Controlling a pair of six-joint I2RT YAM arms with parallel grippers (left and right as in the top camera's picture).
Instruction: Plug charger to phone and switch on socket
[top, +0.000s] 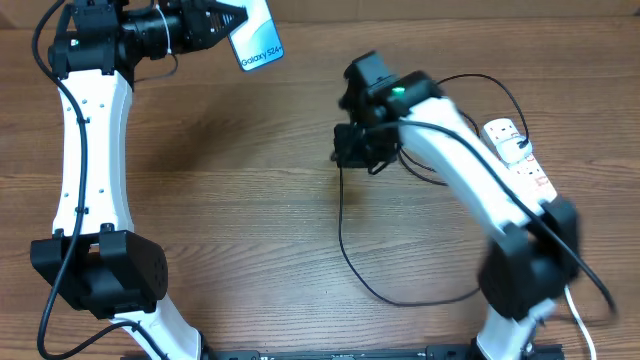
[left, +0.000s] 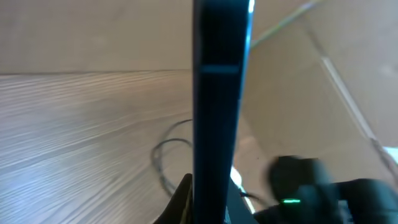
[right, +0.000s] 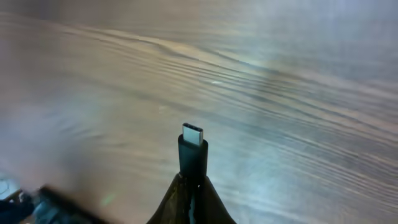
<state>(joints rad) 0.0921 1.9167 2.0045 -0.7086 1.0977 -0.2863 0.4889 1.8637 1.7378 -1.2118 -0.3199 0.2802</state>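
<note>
The phone (top: 256, 40), its light blue screen reading "Galaxy S24", is held off the table at the top by my left gripper (top: 222, 28), shut on it. In the left wrist view the phone (left: 217, 106) stands edge-on between the fingers. My right gripper (top: 345, 150) is shut on the charger plug tip (right: 193, 152), whose small metal connector sticks out past the fingertips (right: 183, 196). The thin black charger cable (top: 345, 250) hangs from that gripper and loops over the table toward the right. The white socket (top: 515, 150) lies at the right, partly behind the right arm.
The right arm (top: 470, 180) reaches across the socket strip. A white cord (top: 578, 310) runs off near the bottom right corner. The left arm (top: 95, 150) stands along the left side. Bare wood tabletop (top: 230, 210) lies between the two arms.
</note>
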